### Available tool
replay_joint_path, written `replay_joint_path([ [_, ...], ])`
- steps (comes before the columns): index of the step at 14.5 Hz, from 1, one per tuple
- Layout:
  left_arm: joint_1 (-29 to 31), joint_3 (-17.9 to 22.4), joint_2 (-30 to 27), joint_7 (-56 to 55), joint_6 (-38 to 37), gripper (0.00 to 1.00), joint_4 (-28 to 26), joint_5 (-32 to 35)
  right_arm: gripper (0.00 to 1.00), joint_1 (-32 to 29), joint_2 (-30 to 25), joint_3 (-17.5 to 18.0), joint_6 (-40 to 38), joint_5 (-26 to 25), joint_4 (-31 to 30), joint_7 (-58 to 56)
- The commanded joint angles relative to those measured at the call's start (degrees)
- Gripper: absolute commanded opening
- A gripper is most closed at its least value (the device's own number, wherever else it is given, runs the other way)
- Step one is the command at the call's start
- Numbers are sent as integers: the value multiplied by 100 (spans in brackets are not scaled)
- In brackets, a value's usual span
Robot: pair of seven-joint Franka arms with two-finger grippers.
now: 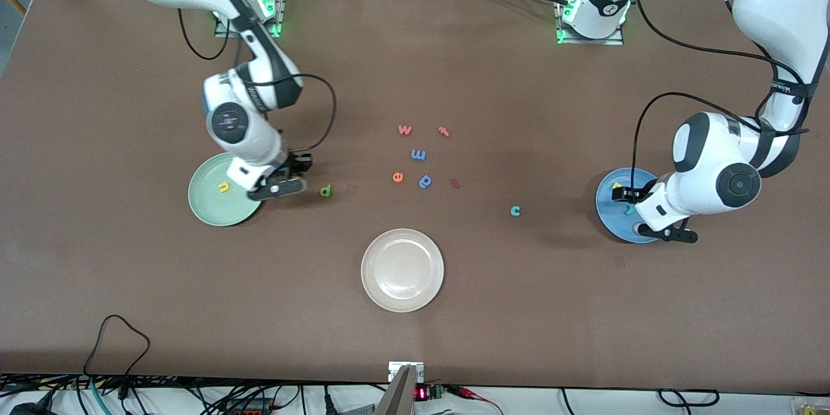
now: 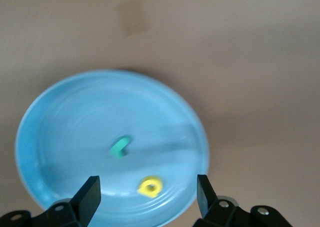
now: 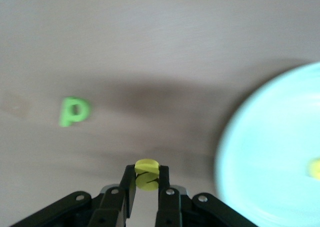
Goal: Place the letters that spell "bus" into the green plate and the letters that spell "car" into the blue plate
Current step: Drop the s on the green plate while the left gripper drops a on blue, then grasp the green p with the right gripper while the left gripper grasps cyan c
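Yellow s (image 3: 146,174) pinched between right fingers (image 3: 129,184) | left fingers (image 2: 90,194) spread above blue plate (image 2: 60,117)

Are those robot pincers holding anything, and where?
The right pincer pinches a small yellow letter by its edges. The left pincer, open above the blue plate, holds nothing.

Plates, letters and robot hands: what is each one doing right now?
green plate: holds the yellow u.
blue plate: holds the teal r and yellow a.
cream plate: nothing in it.
right gripper: shut on the yellow s, beside the green plate.
left gripper: open over the blue plate.
green d: on the table.
teal c: on the table.
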Motion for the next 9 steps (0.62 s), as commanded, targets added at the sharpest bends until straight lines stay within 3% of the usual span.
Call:
replay_joint_path([
  [1, -196, -456, 114, -135, -26, 70, 365, 21, 0, -794, -166, -2, -195, -30, -115, -425],
  [2, -414, -509, 254, -379, -25, 65, 567, 20, 0, -927, -122, -81, -204, -30, -115, -600],
  [4, -950, -501, 483, -1037, -17, 57, 866, 12, 15, -1077, 1, -125, -195, -30, -115, -803],
  [6, -1381, -501, 711, -1723, -16, 53, 1008, 29, 57, -1104, 28, -134, -186, -30, -115, -804],
  [7, -1548, -492, 826, -2022, -8, 51, 1069, 90, 85, -1095, 28, -134, -186, -30, -106, -786],
  [8, -1663, -475, 896, -2138, 27, 49, 1087, 117, 96, -1095, 2, -134, -195, -21, -106, -760],
  [9, -1725, -431, 932, -2139, 184, 49, 1087, 117, 100, -1069, -34, -134, -195, -21, -98, -734],
])
